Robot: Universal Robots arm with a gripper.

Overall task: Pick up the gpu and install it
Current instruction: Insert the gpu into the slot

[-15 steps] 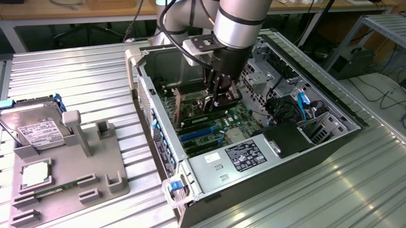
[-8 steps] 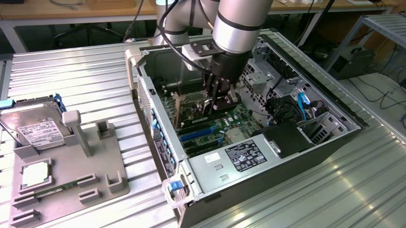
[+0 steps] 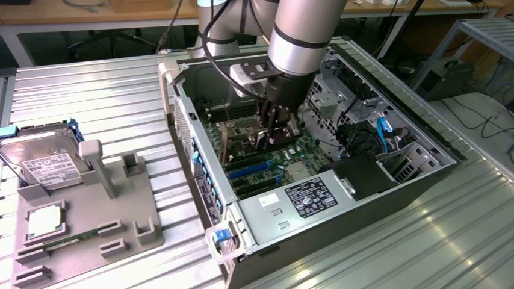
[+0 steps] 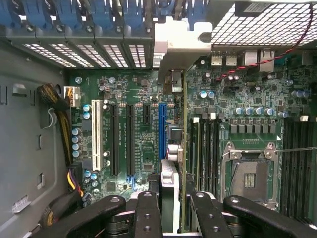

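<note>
Case [image 3: 337,232] lies open on its side on the ribbed metal bench [image 3: 96,96]. Inside it:
- motherboard [image 4: 143,148] across the floor
- labelled power supply [image 3: 309,197] at the near end
- blue cable [image 3: 384,129] by the drive cage on the exterior view's right

Grey fixture tray [image 3: 141,232] sits on the exterior view's left, well apart from the case. It holds:
- hard drive [image 3: 44,159], propped upright at the back
- CPU [image 3: 44,221] in a square pocket
- memory stick [image 3: 68,242] lying flat in a slot at the front

Gripper [image 4: 171,201] is down inside the case over the motherboard. Fingers [image 4: 147,213] are narrow, clamped on the gpu [image 4: 173,168]. The card is seen edge-on and stands perpendicular to the board.

- Its silver bracket [image 4: 173,49] is up against the rear wall, by the vented slot covers [image 4: 116,54] and their blue latches [image 4: 101,12].
- The card edge runs just beside the blue expansion slot [image 4: 162,129], between it and the black memory slots [image 4: 205,148].
- CPU socket [image 4: 250,178] is open, further along the board.

Can't tell whether the gpu's edge connector is touching a slot or sitting above it.
</note>
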